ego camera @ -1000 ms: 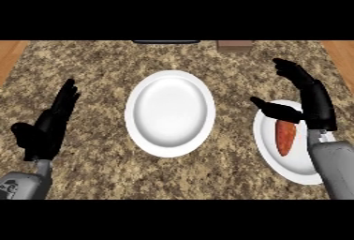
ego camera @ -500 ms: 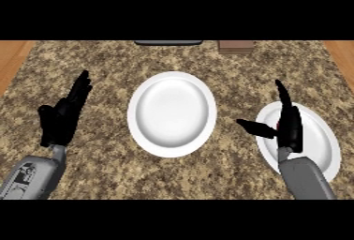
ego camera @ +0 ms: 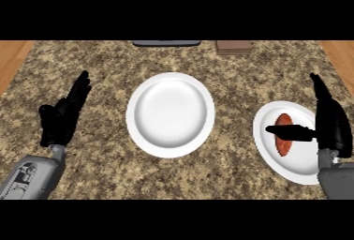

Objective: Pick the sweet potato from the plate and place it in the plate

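Now the right hand [ego camera: 330, 123], fingers straight and wide, has slid right, uncovering the sweet potato [ego camera: 282, 140] on its lower-right plate [ego camera: 301, 168]; nothing grasped yet.

1. Location type: kitchen, viewed steeply downward onto a counter.
2. Work surface: speckled brown granite-pattern counter top [ego camera: 228, 173], bordered by wood-coloured strips at the left and right edges.
3. Tableware: two white plates, centre plate [ego camera: 170, 115] and right plate [ego camera: 296, 161].
4. Foodstuff: a sweet potato [ego camera: 282, 140] lies on the right plate.
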Motion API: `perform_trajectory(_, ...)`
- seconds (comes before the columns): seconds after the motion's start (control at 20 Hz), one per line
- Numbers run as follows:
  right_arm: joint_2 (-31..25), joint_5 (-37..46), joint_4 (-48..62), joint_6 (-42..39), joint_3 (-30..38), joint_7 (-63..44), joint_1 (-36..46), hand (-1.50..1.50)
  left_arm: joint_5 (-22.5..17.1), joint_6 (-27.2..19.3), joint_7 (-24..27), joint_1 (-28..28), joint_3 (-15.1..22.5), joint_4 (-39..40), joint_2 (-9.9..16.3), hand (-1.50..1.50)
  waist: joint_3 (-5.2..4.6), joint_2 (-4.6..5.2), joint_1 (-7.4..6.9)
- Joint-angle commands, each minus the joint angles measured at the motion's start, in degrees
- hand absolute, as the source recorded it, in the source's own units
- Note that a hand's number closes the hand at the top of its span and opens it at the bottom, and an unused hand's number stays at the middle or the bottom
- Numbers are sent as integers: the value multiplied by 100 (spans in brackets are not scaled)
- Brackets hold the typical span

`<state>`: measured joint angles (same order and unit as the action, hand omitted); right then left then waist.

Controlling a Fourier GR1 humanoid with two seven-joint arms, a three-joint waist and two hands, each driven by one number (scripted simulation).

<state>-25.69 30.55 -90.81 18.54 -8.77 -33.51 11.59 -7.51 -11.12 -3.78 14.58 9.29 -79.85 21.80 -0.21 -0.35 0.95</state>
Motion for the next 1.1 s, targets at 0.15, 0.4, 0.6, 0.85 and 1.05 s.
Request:
perform_trajectory(0.15, -710, -613, -728, -2119, 74, -2020, 231, -150, -26, 109, -154, 113, -153, -122, 106, 0, 10, 11, -59)
perform_trajectory(0.4, -638, -956, -393, -2707, 275, -2320, 506, -150, 366, -95, -211, -43, 243, -253, -370, 0, 21, 35, -118)
perform_trajectory(0.6, -591, -1180, -618, -3188, 539, -2685, 645, -150, 350, 132, -234, 200, -133, 13, -318, 0, 20, 35, -95)
perform_trajectory(0.85, -333, -894, 93, -3055, 677, -1866, 377, -150, 488, 296, -32, 243, -336, 217, -458, 0, 21, 40, -92)
perform_trajectory(1.05, -334, -787, 912, -3319, 586, -1931, 780, -150, 461, 379, -272, 169, -381, -22, -394, 0, 22, 45, -140)
